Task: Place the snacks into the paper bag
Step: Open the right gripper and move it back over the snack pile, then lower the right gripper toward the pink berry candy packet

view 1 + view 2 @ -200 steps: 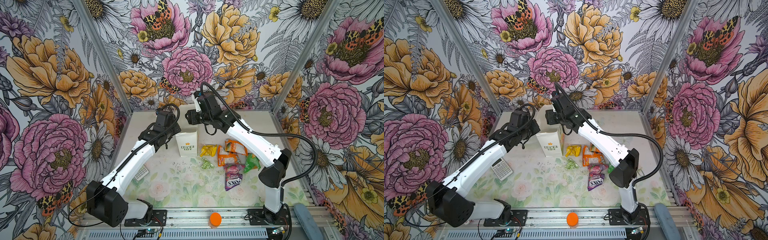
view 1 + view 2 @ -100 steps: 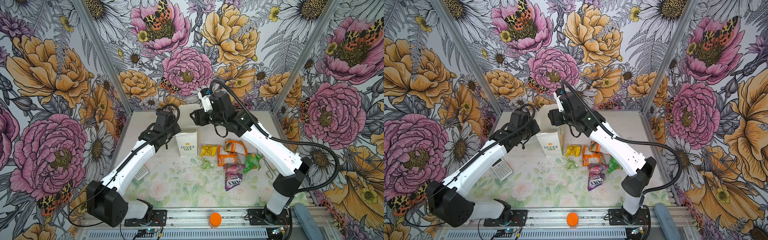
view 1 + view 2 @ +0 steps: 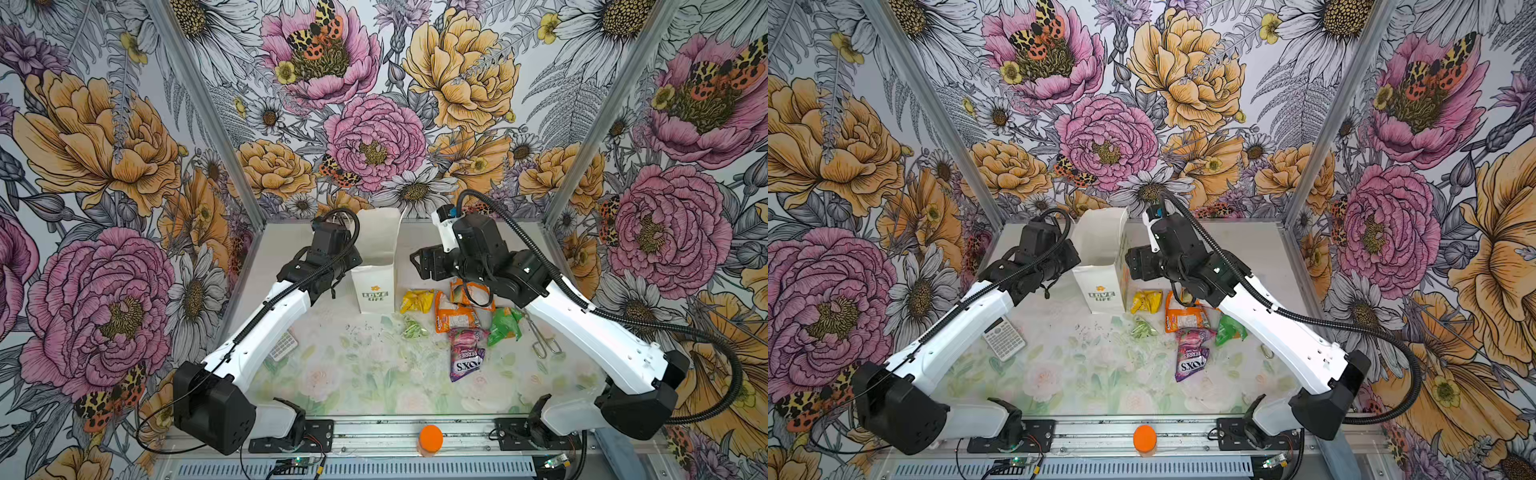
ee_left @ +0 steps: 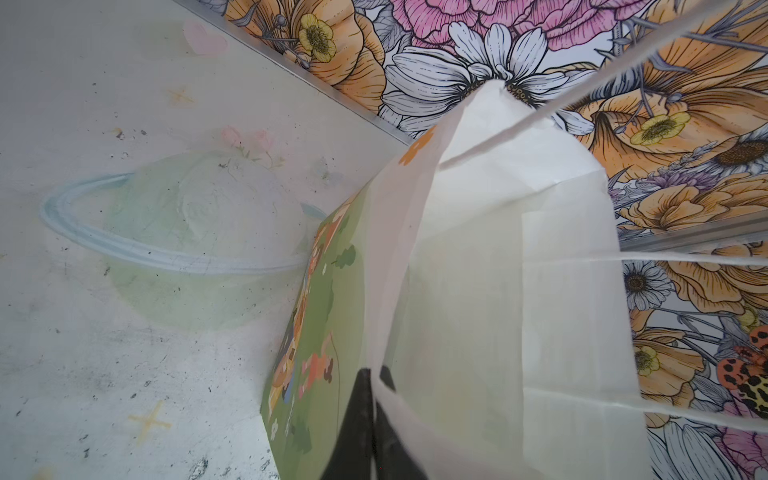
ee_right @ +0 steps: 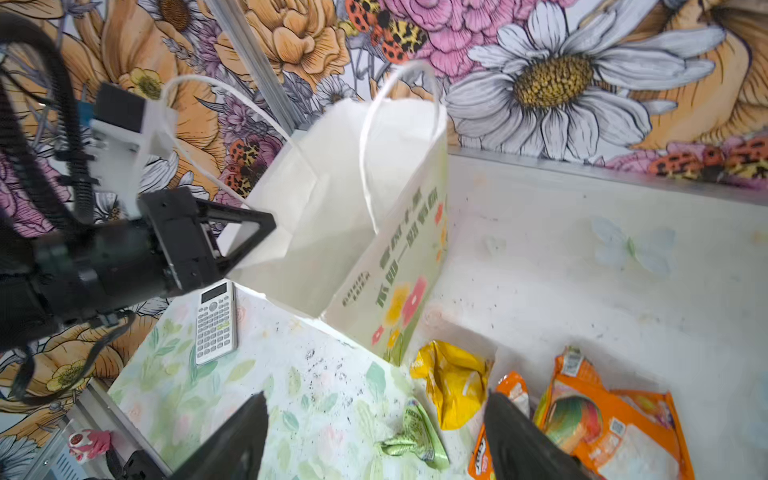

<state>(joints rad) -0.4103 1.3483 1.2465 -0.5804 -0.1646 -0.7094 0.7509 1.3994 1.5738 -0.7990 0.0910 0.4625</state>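
The white paper bag [image 3: 376, 286] [image 3: 1100, 286] stands upright at the back of the table, its mouth gaping. My left gripper [image 3: 353, 266] [image 4: 374, 374] is shut on the bag's [image 4: 478, 291] left rim. My right gripper [image 3: 419, 266] [image 5: 374, 399] hangs open and empty just right of the bag [image 5: 332, 232], above the snacks. On the table lie a yellow packet [image 3: 417, 300] [image 5: 453, 382], two orange packets [image 3: 455, 318] [image 3: 465, 291], a small pale green one [image 3: 413, 328] [image 5: 415, 436], a bright green one [image 3: 505, 326] and a purple FOX'S one [image 3: 467, 357].
A calculator [image 3: 283, 345] [image 5: 216, 320] lies beside the left arm. An orange-lidded jar [image 3: 431, 439] sits on the front rail. A metal clip [image 3: 542, 338] lies under the right arm. A pink-white figurine [image 5: 89, 442] stands at the table's edge. Flowered walls close off three sides.
My right gripper has drawn back from over the bag's mouth to the right and toward the front, and its jaws have spread wider. The left gripper keeps its hold on the rim.
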